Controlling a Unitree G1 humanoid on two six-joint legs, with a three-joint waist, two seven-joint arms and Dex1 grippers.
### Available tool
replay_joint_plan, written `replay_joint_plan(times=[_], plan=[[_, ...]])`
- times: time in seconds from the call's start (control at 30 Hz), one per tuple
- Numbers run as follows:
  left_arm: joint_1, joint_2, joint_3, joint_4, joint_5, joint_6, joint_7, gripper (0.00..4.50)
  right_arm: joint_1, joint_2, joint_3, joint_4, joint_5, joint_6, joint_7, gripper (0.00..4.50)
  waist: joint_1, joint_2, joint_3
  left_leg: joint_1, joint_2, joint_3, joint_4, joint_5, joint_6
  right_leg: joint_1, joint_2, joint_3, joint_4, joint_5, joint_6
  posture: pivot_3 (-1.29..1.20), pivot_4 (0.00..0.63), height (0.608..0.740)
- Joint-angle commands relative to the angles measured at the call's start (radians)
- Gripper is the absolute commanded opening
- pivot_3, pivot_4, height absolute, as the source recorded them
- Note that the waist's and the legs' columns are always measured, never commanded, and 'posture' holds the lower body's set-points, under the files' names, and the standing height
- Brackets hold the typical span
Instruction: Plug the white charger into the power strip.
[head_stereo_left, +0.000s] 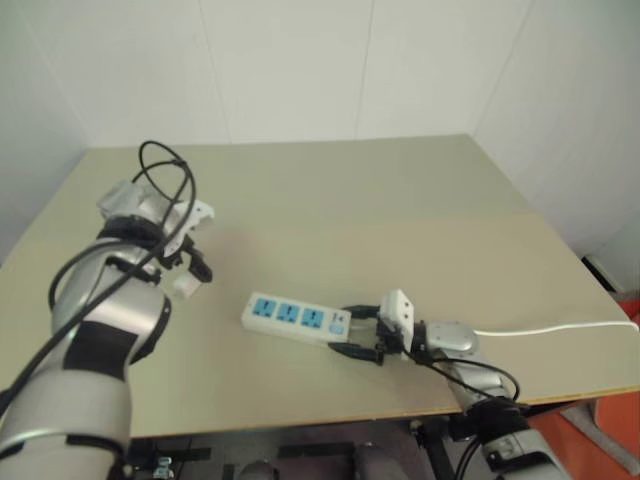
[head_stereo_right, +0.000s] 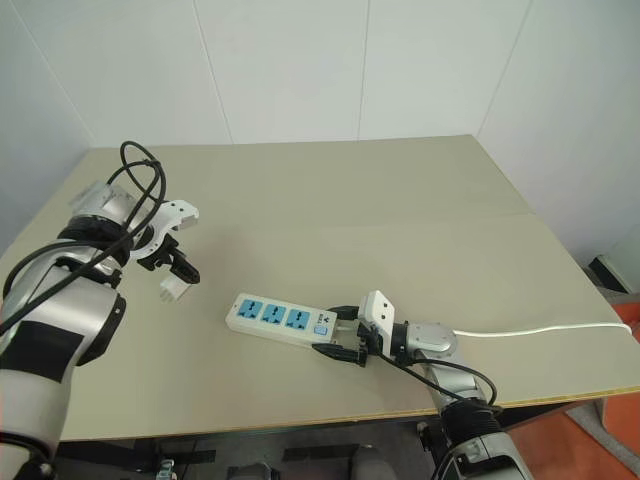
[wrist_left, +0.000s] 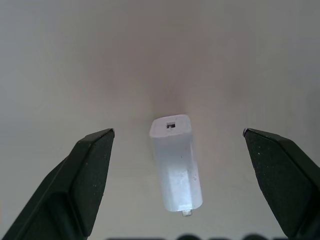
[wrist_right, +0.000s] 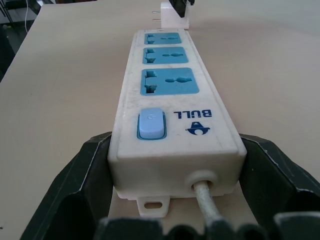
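Observation:
The white charger (wrist_left: 176, 165) lies on its side on the table, left of the power strip (head_stereo_right: 275, 318). My left gripper (wrist_left: 177, 132) hangs just above the charger, pointing steeply down and open, with one black finger on each side and neither touching it. The strip is a flat white bar with three blue sockets (wrist_right: 170, 82) and a blue switch. At the strip's cord end, my right gripper (head_stereo_right: 338, 332) is shut on the strip, its fingers (wrist_right: 90, 165) pressed against both long sides. The charger (wrist_right: 172, 17) shows past the strip's far end.
The strip's thin white cord (head_stereo_right: 540, 330) runs right across the beige table (head_stereo_right: 350, 200) and off its right edge. The table's front edge (head_stereo_right: 300, 425) is close behind my right gripper. White walls stand behind the table and to its right.

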Motion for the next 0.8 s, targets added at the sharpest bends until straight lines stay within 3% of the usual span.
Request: replay_joint_plan(times=[0.03,0.3,0.43,0.7,0.8], plan=[[0.004,0.003,0.021,0.009,0.027,-0.002,0.004,4.5,0.003,0.01,0.031,-0.006,-0.017,0.016,-0.006,3.43,0.0,0.0,0.0,0.0,0.0,0.0,0.0,0.0,0.0,0.0,0.0,0.0,0.0,0.0,0.0,0.0,0.15,0.74],[0.026,-0.012,0.056,0.018,0.032,-0.007,0.055,4.5,0.009,0.009,0.033,-0.017,-0.021,0.02,-0.016,3.43,0.0,0.0,0.0,0.0,0.0,0.0,0.0,0.0,0.0,0.0,0.0,0.0,0.0,0.0,0.0,0.0,0.15,0.74],[0.032,-0.019,0.072,0.024,0.034,-0.006,0.059,3.63,0.012,0.002,0.035,-0.022,-0.023,0.025,-0.022,3.43,0.0,0.0,0.0,0.0,0.0,0.0,0.0,0.0,0.0,0.0,0.0,0.0,0.0,0.0,0.0,0.0,0.15,0.74],[0.042,-0.029,0.096,0.029,0.04,-0.008,0.083,1.0,0.013,0.0,0.036,-0.017,-0.028,0.025,-0.038,3.43,0.0,0.0,0.0,0.0,0.0,0.0,0.0,0.0,0.0,0.0,0.0,0.0,0.001,0.0,0.0,0.0,0.15,0.74],[0.051,-0.031,0.104,0.029,0.045,-0.017,0.092,0.99,0.013,0.001,0.038,-0.02,-0.027,0.029,-0.041,3.43,0.0,0.0,0.0,0.001,0.0,0.0,0.0,0.0,0.0,0.0,0.0,0.0,0.001,0.0,0.0,0.0,0.15,0.74]])
